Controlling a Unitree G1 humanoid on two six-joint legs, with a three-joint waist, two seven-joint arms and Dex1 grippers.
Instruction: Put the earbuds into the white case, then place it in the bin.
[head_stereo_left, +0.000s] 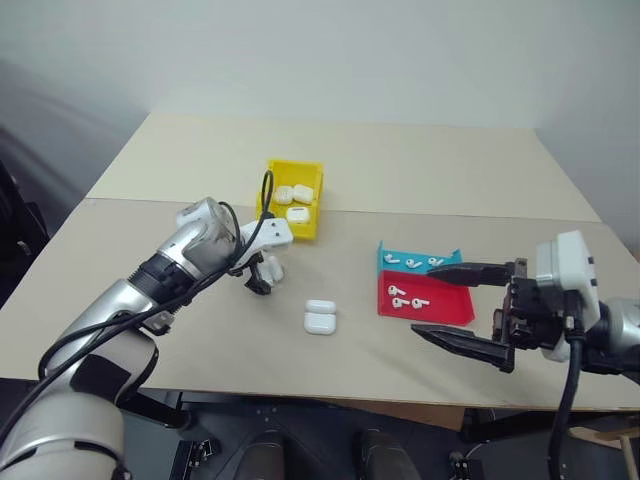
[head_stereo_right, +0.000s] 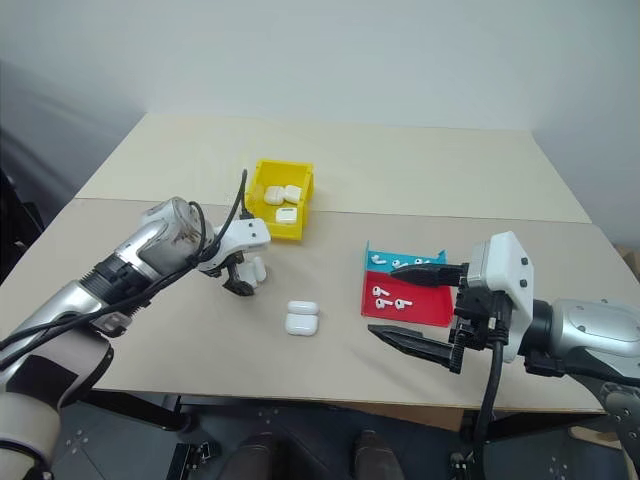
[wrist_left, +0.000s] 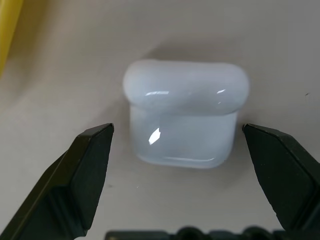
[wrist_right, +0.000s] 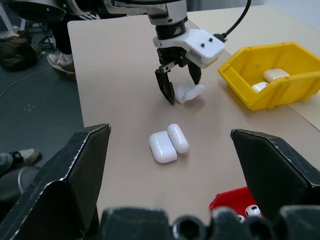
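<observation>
Where seamed, beige tabletop (head_stereo_left: 420, 170)

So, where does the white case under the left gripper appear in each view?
Left eye view: white case on the table, under the left gripper, near the yellow bin.
Right eye view: same spot.
Left wrist view: between the open fingers.
Right wrist view: under the left gripper.
Shared landmark: the yellow bin.
</observation>
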